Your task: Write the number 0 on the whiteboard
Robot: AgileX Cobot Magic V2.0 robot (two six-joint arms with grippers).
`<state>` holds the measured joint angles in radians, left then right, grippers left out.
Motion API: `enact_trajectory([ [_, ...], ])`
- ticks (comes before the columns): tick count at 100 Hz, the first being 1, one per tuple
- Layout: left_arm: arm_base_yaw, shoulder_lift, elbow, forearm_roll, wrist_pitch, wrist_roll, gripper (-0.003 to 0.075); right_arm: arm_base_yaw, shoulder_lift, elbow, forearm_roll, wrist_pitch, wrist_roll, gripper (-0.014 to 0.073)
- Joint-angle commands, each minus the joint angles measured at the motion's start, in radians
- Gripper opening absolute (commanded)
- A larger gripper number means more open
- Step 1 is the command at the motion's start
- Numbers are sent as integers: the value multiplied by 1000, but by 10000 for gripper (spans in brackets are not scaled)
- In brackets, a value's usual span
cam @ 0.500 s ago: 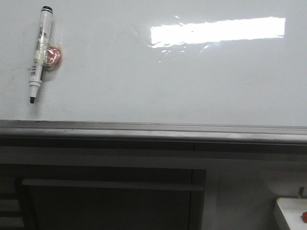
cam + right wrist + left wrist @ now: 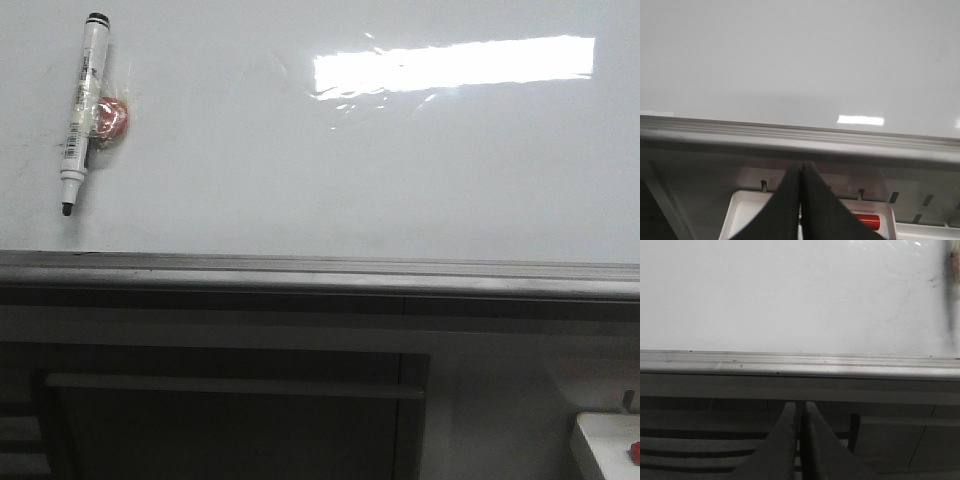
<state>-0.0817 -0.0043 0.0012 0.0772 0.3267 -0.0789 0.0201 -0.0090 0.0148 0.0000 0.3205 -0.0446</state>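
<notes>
The whiteboard [image 2: 330, 170] fills the far side of the bench, bare of any drawn loop, with a marker [image 2: 79, 110] at its far left corner. Below its near rail [image 2: 320, 272], the left gripper [image 2: 800, 440] and right gripper [image 2: 801, 200] both have their fingers pressed together, holding nothing.

Whiteboard [image 2: 330, 170]: fills the upper front view, edge rail [image 2: 320, 272] along its lower side. Marker [image 2: 80, 112]: on the board near its left edge, tip down, lying over a round magnet [image 2: 110, 117]. Tray [image 2: 608, 445]: below the rail, far right.
</notes>
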Motion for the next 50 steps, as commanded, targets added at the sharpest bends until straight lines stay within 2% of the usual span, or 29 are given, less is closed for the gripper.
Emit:
enact_trajectory([
  [1,1,-26,11,2,-71,-1,-20,-5,-21,24,0,-13,-5,-60],
  [21,1,-26,11,2,-71,-1,-20,-5,-21,24,0,-18,-5,-60],
  [30,1,-26,11,2,-92,-1,-20,-5,-21,24,0,-93,-5,-60],
  [50,1,-26,11,2,-363,-1,-20,-5,-21,24,0,-375,-5,-60],
])
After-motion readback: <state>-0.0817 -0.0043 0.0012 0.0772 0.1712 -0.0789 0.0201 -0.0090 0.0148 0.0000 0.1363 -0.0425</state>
